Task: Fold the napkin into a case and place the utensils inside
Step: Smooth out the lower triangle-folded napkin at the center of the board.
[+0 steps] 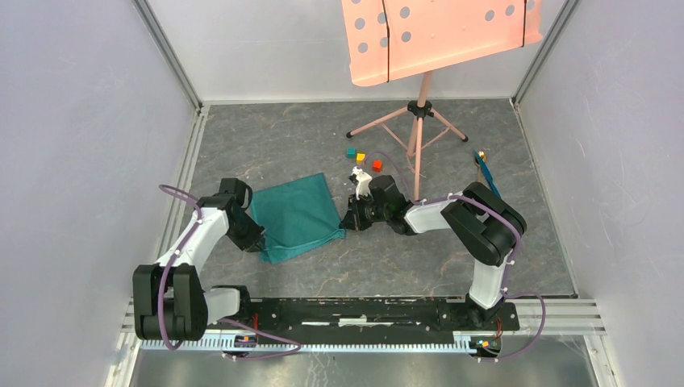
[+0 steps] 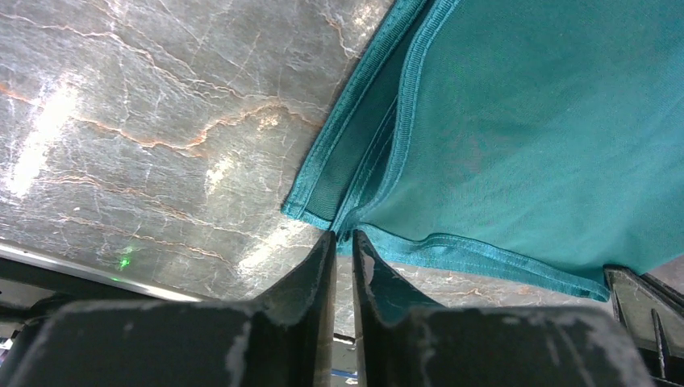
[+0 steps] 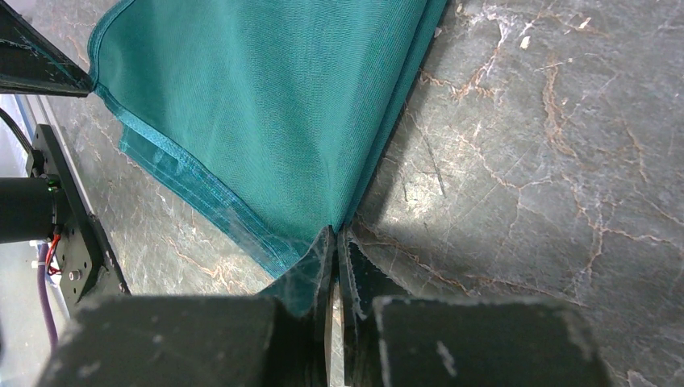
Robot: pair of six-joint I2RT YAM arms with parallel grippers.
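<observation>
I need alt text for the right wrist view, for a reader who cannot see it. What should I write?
The right pincer is shut on a corner of the teal napkin, which spreads up and left over the grey marbled table. At the top left edge, a black tip of the left pincer meets another napkin corner.
</observation>
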